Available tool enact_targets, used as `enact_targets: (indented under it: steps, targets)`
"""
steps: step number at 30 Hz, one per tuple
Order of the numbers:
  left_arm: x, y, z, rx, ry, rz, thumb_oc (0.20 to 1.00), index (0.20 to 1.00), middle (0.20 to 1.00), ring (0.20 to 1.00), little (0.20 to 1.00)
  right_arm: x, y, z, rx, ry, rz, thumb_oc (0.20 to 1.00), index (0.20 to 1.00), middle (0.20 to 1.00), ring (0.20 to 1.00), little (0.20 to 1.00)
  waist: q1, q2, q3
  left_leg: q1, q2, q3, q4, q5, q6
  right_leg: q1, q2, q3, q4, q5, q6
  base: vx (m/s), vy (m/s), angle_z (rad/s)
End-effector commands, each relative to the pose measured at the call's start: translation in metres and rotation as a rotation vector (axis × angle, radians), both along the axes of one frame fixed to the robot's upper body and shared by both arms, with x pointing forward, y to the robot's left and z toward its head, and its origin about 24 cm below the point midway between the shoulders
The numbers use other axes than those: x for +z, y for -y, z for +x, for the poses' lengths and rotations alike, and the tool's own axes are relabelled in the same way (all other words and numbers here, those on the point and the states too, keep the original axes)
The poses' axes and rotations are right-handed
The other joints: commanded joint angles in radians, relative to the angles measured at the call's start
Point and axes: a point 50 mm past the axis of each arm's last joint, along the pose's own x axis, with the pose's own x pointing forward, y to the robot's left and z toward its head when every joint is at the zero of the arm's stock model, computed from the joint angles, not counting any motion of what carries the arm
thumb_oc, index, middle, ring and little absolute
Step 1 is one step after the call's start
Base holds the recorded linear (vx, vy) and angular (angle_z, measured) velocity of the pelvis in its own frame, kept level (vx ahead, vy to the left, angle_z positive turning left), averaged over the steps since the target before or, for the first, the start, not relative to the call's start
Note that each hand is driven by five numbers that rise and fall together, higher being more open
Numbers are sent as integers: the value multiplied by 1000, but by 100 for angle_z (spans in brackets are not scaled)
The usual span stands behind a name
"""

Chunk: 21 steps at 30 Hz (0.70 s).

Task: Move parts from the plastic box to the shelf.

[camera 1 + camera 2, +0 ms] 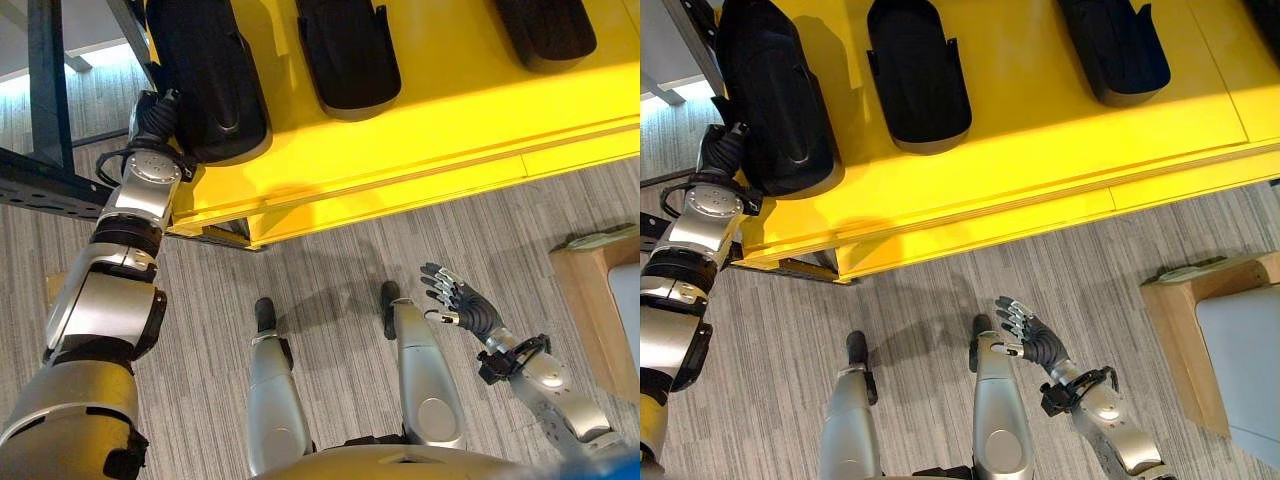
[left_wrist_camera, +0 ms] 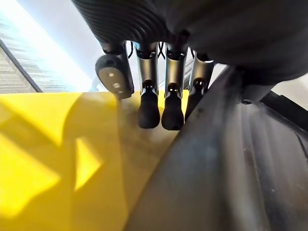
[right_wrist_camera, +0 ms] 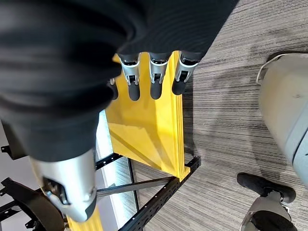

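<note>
Two hands are in your view. Your left hand [image 1: 725,150] is up on the yellow shelf [image 1: 1040,130], its fingers [image 2: 149,108] closed on the big black part [image 1: 775,95] at the shelf's left end. Two more black parts [image 1: 918,70] lie further along. Your right hand [image 1: 462,305] hangs low over the floor, fingers loose, holding nothing. No writing can be read.

The left hand [image 1: 157,118] is partly hidden behind a black part [image 1: 205,75], but its fingers are closed on it.
</note>
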Motion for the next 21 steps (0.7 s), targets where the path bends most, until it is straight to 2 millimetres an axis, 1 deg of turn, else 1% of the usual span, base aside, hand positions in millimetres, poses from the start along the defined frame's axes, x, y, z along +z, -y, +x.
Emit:
enact_targets:
  steps: [1, 2, 3, 4, 5, 13, 17, 21]
  targets:
    - [29, -113, -69, 338, -15, 133, 200, 200, 200, 200, 200, -2, 0, -8, -43, -2, 94, 1000, 1000, 1000, 1000, 1000, 51, -45, -53, -70, 12, 61, 110, -50, 16, 91, -67, 28, -141, 98, 70, 0, 0, 0]
    - [29, -114, -71, 346, -14, 123, 420, 420, 420, 420, 420, -3, -1, -9, -42, -6, 95, 1000, 1000, 1000, 1000, 1000, 52, -45, -53, -71, 12, 62, 110, -50, 16, 91, -66, 28, -140, 97, 70, 0, 0, 0]
    - [29, -114, -71, 348, -12, 122, 476, 476, 476, 476, 476, -2, -1, -9, -40, -5, 93, 1000, 1000, 1000, 1000, 1000, 52, -46, -54, -71, 11, 63, 110, -51, 16, 92, -67, 26, -140, 98, 70, 0, 0, 0]
    - [29, -115, -71, 353, 9, 90, 658, 658, 658, 658, 658, -3, -1, -9, -37, -8, 91, 1000, 1000, 1000, 1000, 1000, 53, -45, -55, -75, 10, 63, 115, -52, 17, 91, -69, 25, -139, 99, 71, 0, 0, 0]
    - [30, -115, -71, 351, 13, 78, 1000, 1000, 1000, 1000, 1000, -3, -1, -9, -39, -8, 92, 1000, 1000, 1000, 1000, 1000, 54, -45, -55, -76, 10, 63, 117, -53, 17, 91, -69, 25, -138, 98, 71, 0, 0, 0]
    - [33, -118, -73, 335, 95, -47, 1000, 1000, 1000, 1000, 1000, -5, 0, -10, -39, -21, 80, 1000, 1000, 1000, 1000, 1000, 58, -40, -60, -83, 7, 59, 119, -54, 17, 88, -71, 24, -134, 95, 70, 0, 0, 0]
    - [35, -121, -76, 343, 111, -65, 1000, 1000, 1000, 1000, 1000, -5, 0, -9, -38, -21, 78, 1000, 1000, 1000, 1000, 1000, 59, -37, -62, -83, 7, 58, 118, -55, 17, 86, -70, 23, -129, 94, 70, 0, 0, 0]
    - [44, -123, -79, 349, 125, -24, 1000, 1000, 1000, 1000, 1000, -5, 3, -10, -38, -21, 74, 1000, 1000, 1000, 1000, 1000, 59, -35, -64, -81, 7, 60, 118, -56, 17, 85, -70, 27, -127, 95, 70, 0, 0, 0]
